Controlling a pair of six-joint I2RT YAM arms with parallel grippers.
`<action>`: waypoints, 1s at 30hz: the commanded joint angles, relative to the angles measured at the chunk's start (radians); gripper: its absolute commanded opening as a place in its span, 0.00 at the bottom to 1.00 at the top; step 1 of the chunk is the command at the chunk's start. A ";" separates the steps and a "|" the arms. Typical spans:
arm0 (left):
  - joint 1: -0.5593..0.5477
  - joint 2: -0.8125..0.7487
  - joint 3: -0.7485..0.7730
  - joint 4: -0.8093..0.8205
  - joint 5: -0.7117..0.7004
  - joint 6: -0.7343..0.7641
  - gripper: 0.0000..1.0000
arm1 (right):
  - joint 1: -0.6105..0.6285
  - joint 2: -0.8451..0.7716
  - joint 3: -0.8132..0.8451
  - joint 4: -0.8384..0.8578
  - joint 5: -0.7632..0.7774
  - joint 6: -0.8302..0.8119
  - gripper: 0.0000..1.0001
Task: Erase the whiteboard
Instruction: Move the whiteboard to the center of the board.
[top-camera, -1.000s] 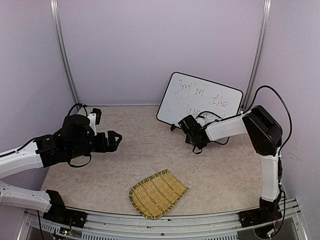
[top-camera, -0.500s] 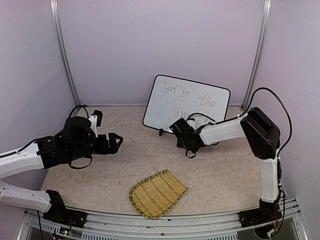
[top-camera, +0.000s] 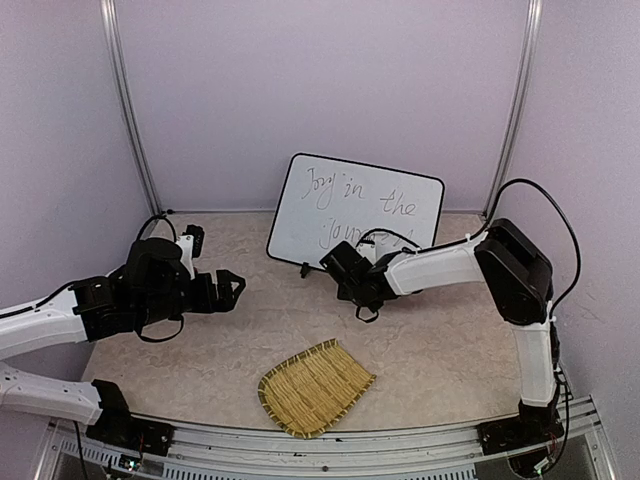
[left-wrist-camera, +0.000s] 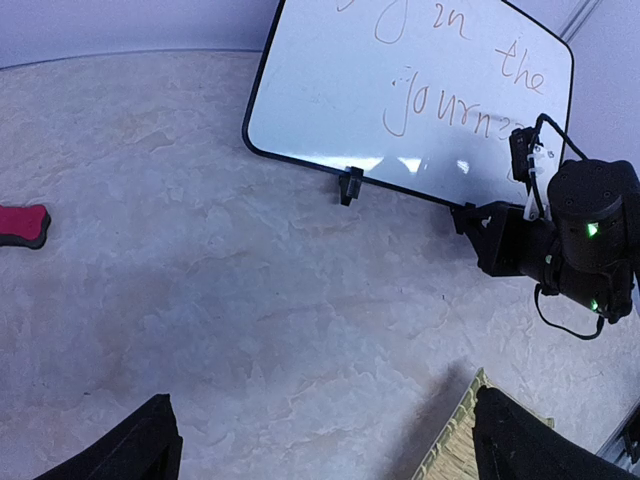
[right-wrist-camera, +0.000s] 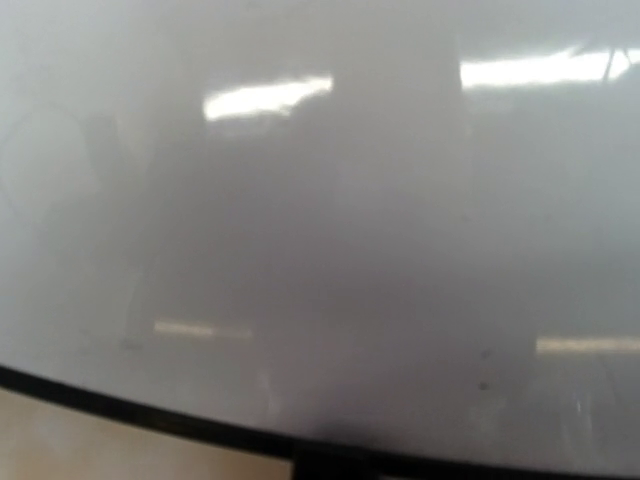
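Observation:
The whiteboard (top-camera: 360, 205) stands tilted back at the rear of the table, with dark handwriting on it. It also shows in the left wrist view (left-wrist-camera: 330, 90) and fills the right wrist view (right-wrist-camera: 320, 200). My right gripper (top-camera: 337, 260) is at the board's lower rim by its right foot, shut on it; the left wrist view shows this gripper (left-wrist-camera: 478, 222) there too. Its fingers do not show in its own view, only the board's black rim and foot. My left gripper (top-camera: 230, 288) hovers open and empty over the table left of the board, its fingertips (left-wrist-camera: 130, 450) wide apart.
A woven straw mat (top-camera: 315, 387) lies near the front edge, and its corner (left-wrist-camera: 458, 452) shows beside my left fingers. A red eraser (left-wrist-camera: 22, 224) lies on the table to the left. Purple walls and metal posts close in the back and sides.
The whiteboard has slid left along the back of the table together with my right gripper. The left arm has barely moved.

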 joint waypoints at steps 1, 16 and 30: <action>-0.009 -0.022 -0.008 0.015 -0.018 -0.009 0.99 | 0.043 0.019 0.038 -0.051 0.031 0.045 0.00; -0.014 -0.004 -0.009 0.035 -0.017 -0.023 0.99 | 0.157 0.013 -0.003 -0.175 0.046 0.266 0.00; -0.018 0.052 0.020 0.015 -0.146 -0.127 0.99 | 0.240 0.045 0.054 -0.180 0.030 0.286 0.09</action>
